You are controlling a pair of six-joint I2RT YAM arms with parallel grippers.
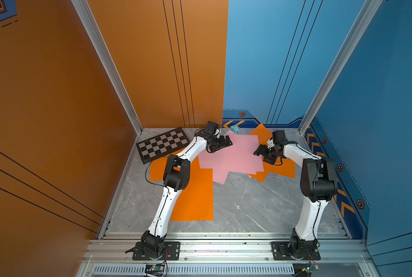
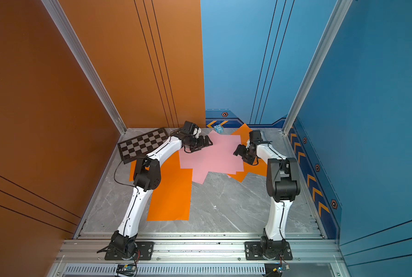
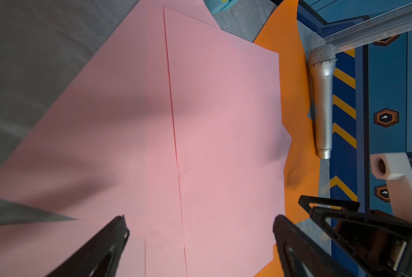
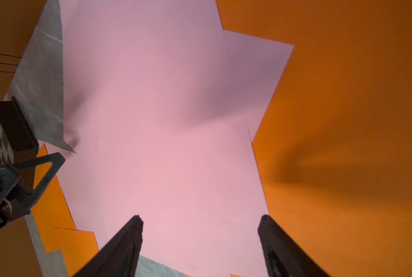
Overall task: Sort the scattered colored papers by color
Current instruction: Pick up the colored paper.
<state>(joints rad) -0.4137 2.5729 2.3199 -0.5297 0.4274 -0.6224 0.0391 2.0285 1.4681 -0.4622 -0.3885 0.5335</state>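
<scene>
- The pink papers [image 1: 233, 156] lay overlapped at the far middle of the desk [image 1: 248, 206], several sheets fanned at different angles.
- One large orange paper [image 1: 193, 191] lay on the left side, partly beneath the left arm and meeting the pink edge. More orange papers [image 1: 284, 167] showed from under the pink pile at the right.
- The left tool [image 3: 201, 220] hovered over the pink sheets, released, nothing between its jaws.
- The right tool [image 4: 201, 218] faced it across the pile, jaws likewise parted and gripping nothing.
- A chessboard [image 1: 163, 144] sat in the far left corner, and a small blue toy [image 1: 235, 129] stood by the back wall.
- A silver microphone [image 3: 322, 100] lay against the orange paper's edge near the right wall.
</scene>
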